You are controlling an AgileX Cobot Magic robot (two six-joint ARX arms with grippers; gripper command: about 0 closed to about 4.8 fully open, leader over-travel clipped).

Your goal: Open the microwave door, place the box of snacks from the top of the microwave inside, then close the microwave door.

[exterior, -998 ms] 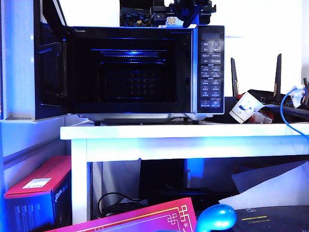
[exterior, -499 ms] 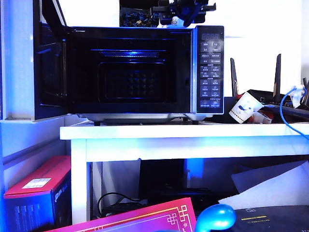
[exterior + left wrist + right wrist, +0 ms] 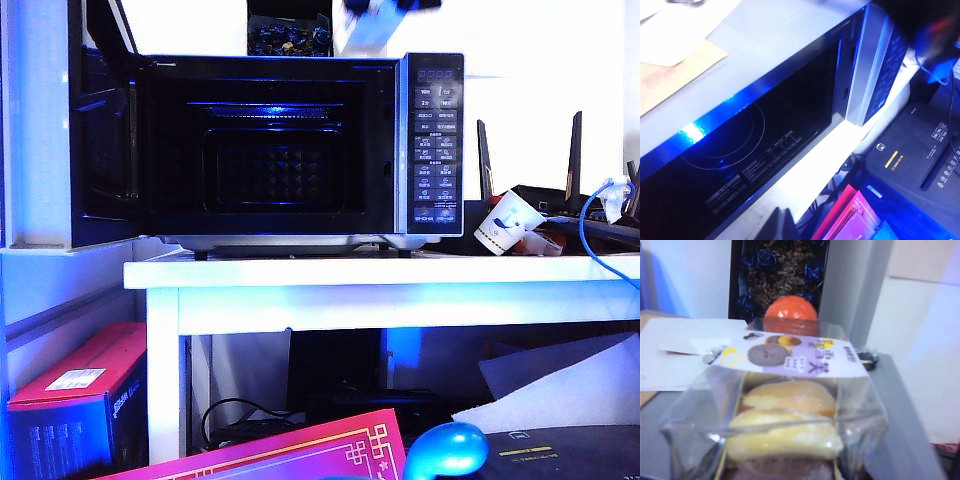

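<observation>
The microwave (image 3: 300, 150) stands on a white table with its cavity lit and bare. The microwave door (image 3: 100, 140) is swung wide open to the left. Above the top right corner, my right gripper (image 3: 392, 5) is half cut off by the frame edge and blurred, shut on the box of snacks (image 3: 366, 24), which hangs tilted just off the microwave's top. Seen from the right wrist, the clear-walled box of snacks (image 3: 785, 405) with pale cakes and a printed label fills the near view. My left gripper (image 3: 782, 225) is held high, out of the exterior view, tips together, holding nothing.
A dark box with blue-speckled contents (image 3: 288, 35) stands on the microwave, an orange ball (image 3: 791, 307) in front of it. Papers (image 3: 680, 35) lie on the top. A paper cup (image 3: 503, 222) and a router (image 3: 577, 160) sit to the right. A red box (image 3: 80, 400) stands below.
My right gripper has closed on the box of snacks and risen with it toward the top edge of the exterior view. The microwave and its door have not moved.
</observation>
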